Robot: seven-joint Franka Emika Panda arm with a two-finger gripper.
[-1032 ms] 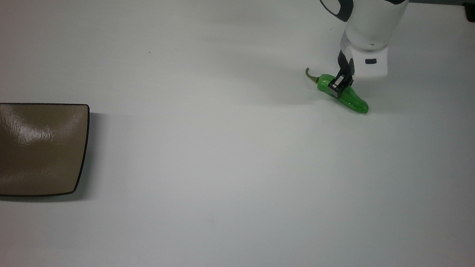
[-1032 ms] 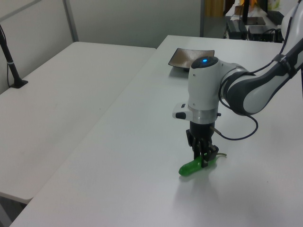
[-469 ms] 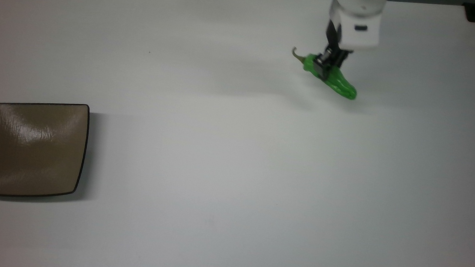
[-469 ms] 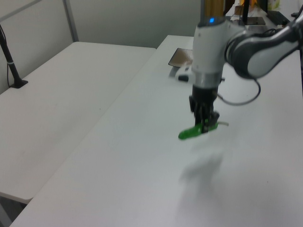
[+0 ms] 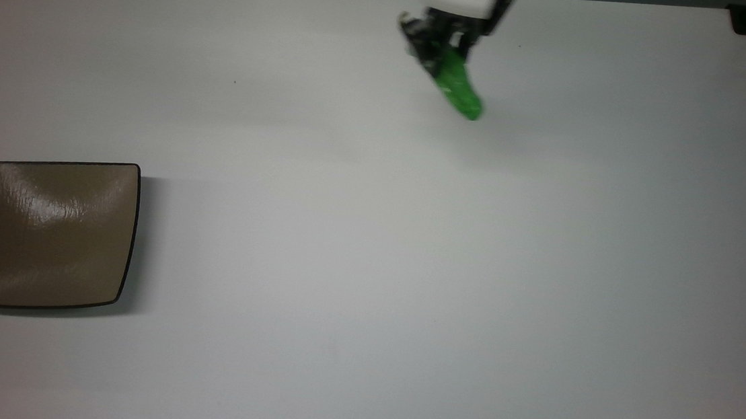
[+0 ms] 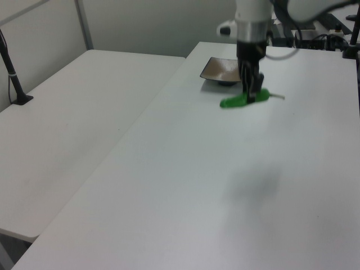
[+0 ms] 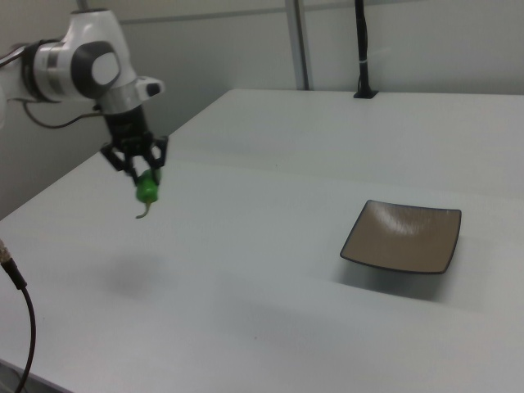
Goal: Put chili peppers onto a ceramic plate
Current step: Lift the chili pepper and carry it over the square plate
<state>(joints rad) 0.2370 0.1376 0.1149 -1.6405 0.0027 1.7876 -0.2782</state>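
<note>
At the top view's left edge, the ceramic plate point(image 5: 50, 232) is seen flat on the white table point(image 5: 368, 270), nothing on it. Toward the top view's upper right, the chili pepper point(image 5: 456, 86) is held clear of the table, well apart from the plate. The gripper point(image 5: 440, 43) is clamped across the pepper near its stem end; in the right view the fingers point(image 7: 153, 158) are seen closed around the green body point(image 7: 147, 189), with the stem hanging below. In the left view the pepper point(image 6: 243, 100) is carried roughly level, most of its length sticking out to one side of the gripper point(image 6: 251, 90), the plate point(image 6: 221, 70) behind it.

Risks, judged: the grip is off-centre on a glossy, lumpy surface, so the pepper could be rotated or slipped out during the long traverse. If released too high or near the rim, it could be rolled off the shallow plate.

Count: one pepper, one plate, one gripper.
</note>
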